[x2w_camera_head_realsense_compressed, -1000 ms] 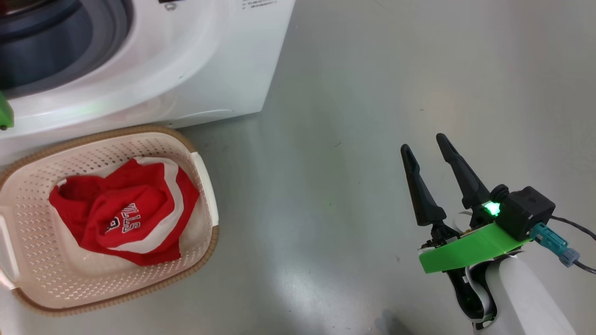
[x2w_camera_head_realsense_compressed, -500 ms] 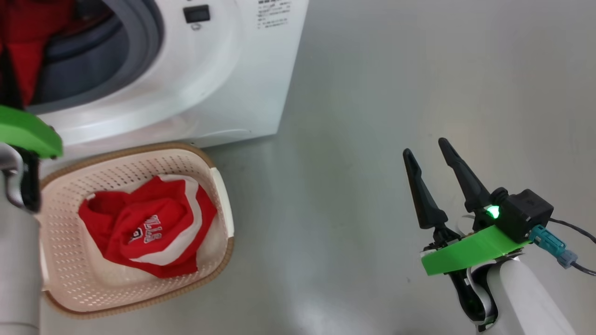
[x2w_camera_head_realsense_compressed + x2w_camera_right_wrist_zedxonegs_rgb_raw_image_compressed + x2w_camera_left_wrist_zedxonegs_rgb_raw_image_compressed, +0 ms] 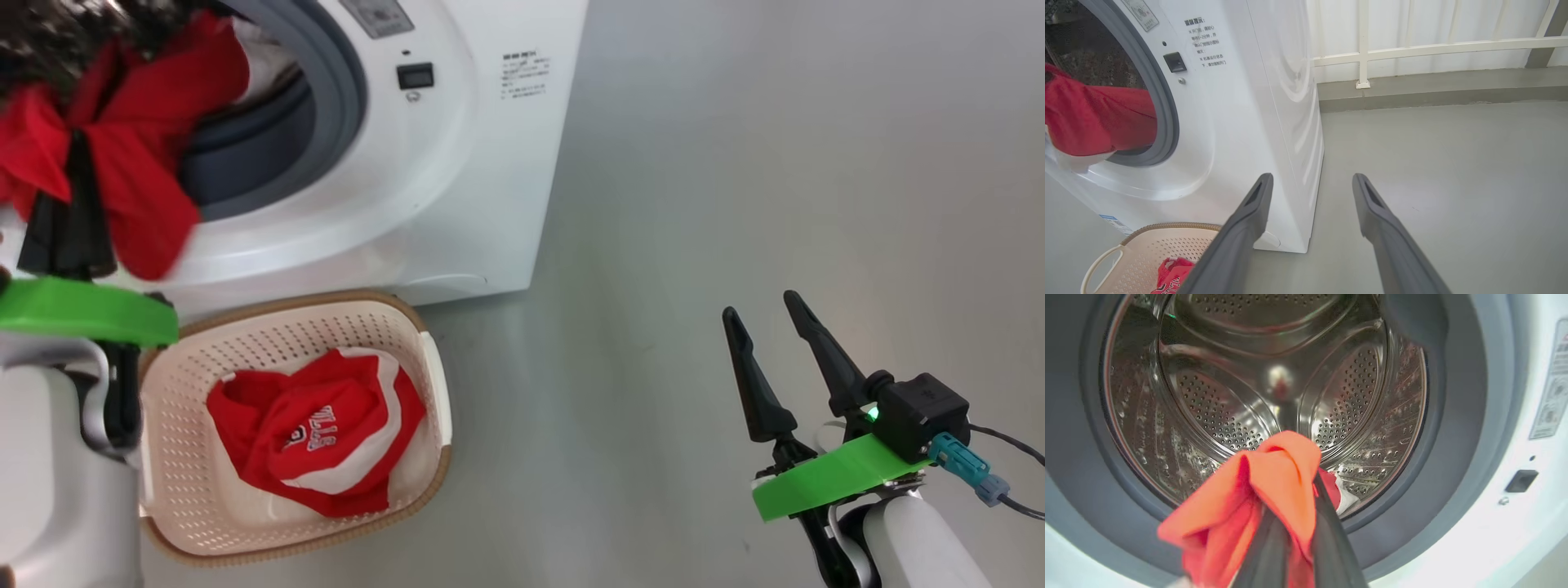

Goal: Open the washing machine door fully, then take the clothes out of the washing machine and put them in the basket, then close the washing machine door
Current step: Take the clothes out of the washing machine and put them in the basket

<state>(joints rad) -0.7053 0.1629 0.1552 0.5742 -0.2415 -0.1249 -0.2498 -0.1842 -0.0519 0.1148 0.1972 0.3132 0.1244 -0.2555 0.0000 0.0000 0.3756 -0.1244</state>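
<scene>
A: Where is the red garment (image 3: 1274,477)?
B: Pinched in the left gripper (image 3: 75,151). The fingers are pressed together on a bunched fold, and the cloth drapes over both tips and hangs down either side.

A: And past those fingers?
B: Straight ahead is the washing machine (image 3: 457,163), its mouth uncovered. The perforated steel drum (image 3: 1229,396) lies beyond the tips, with the grey rubber ring (image 3: 1453,457) around it.

A: The other piece?
B: The second garment (image 3: 318,441), red with white lettering, lies crumpled in the basket (image 3: 175,457). The basket stands below the left gripper and a little to its right, close against the machine's front.

A: The right gripper (image 3: 759,304)?
B: Its jaws are spread wide and hold nothing. It is well to the right of the basket.

A: What's the surface like?
B: A smooth grey floor (image 3: 653,245) with a slight sheen. Beyond the right fingers are a low grey kerb (image 3: 1433,90) and a white railing (image 3: 1412,49).
</scene>
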